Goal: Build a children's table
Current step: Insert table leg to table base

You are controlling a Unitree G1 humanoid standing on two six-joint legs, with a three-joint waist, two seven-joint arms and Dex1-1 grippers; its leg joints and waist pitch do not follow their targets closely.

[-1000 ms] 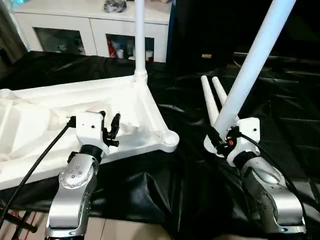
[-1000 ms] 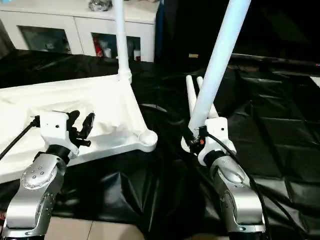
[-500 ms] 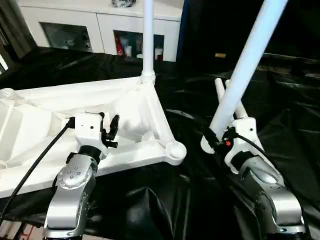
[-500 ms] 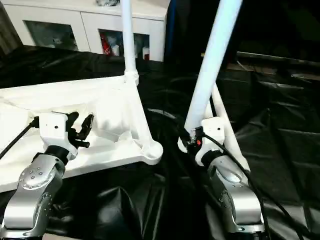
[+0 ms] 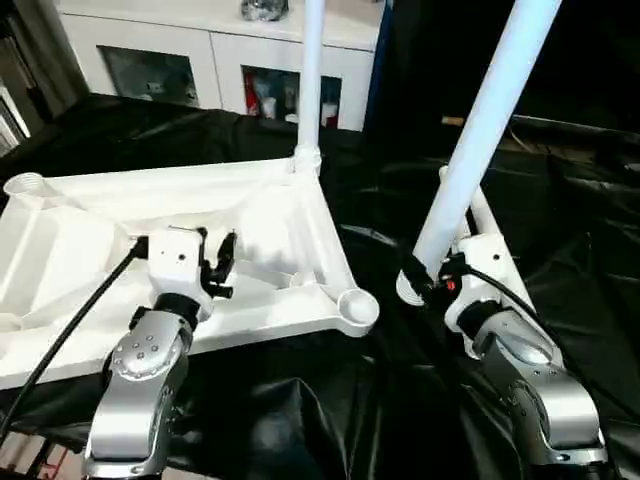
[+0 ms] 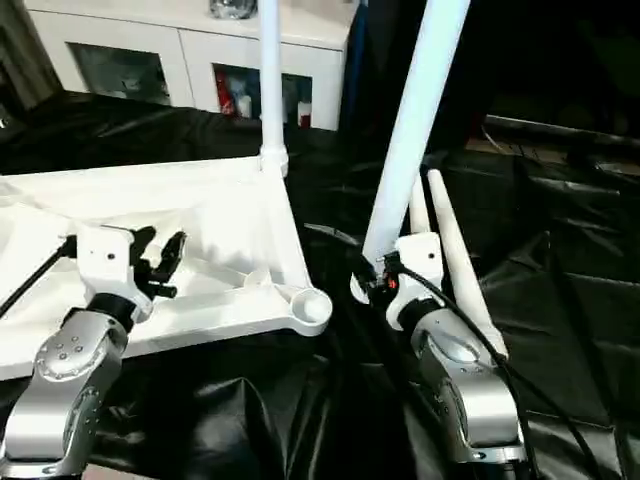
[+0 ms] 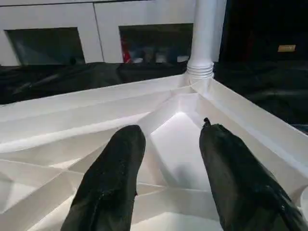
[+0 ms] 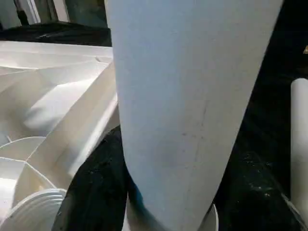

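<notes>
The tabletop (image 5: 170, 225) lies upside down on the black-draped surface (image 5: 560, 220), ribbed underside up, on our left half of the scene. 1 leg (image 5: 310, 80) already stands upright in the far right corner socket of the tabletop. The near right corner socket (image 5: 357, 307) is an open round cup with nothing in it, and another open socket (image 5: 27, 186) shows at the far left corner.

Our left end effector (image 5: 218, 262) hovers over the ribbed underside near the tabletop's near edge, its 2 black fingers (image 7: 115, 178) spread apart with only the white ribs between them, grasping nothing.

Our right end effector (image 5: 425, 280) is clenched around the thick lower end of a second leg (image 5: 480, 130), which rises steeply up and slightly to the right out of the top of the head views. The bottom end of this leg sits just beside the empty near right socket, to its right and apart from it, over the black cloth. In the right wrist view the leg's white tube (image 8: 192, 106) stands directly in front of the camera with a black finger (image 8: 96, 187) pressed against its side.

2 more legs (image 6: 445, 250) lie together on the cloth behind the right end effector, their narrow tips pointing away from us.

A white cabinet (image 5: 210, 55) stands beyond the surface.
</notes>
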